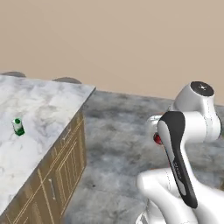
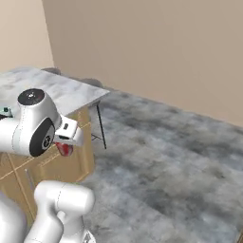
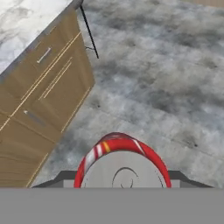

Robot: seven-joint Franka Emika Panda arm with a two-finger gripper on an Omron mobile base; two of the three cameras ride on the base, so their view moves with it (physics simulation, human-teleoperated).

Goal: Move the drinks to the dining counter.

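Note:
The red soda can [image 3: 122,159] sits between the fingers of my gripper [image 3: 122,177], which is shut on it; I look down on its silver top. From the right base view the can [image 2: 65,149] hangs under the gripper [image 2: 66,141], above the floor beside the dining counter [image 2: 61,90]. A sliver of the can [image 1: 156,139] peeks out behind my forearm. The small green-and-white carton [image 1: 18,127] stands upright on the dining counter [image 1: 48,100], well left of the gripper.
Light wood cabinet fronts [image 3: 43,87] under the counter face the gripper. Dark stools [image 1: 68,80] stand at the counter's far edge, and one thin black stool leg [image 2: 100,123] reaches the floor. Grey mottled floor [image 2: 166,156] spreads to the right, up to a beige wall.

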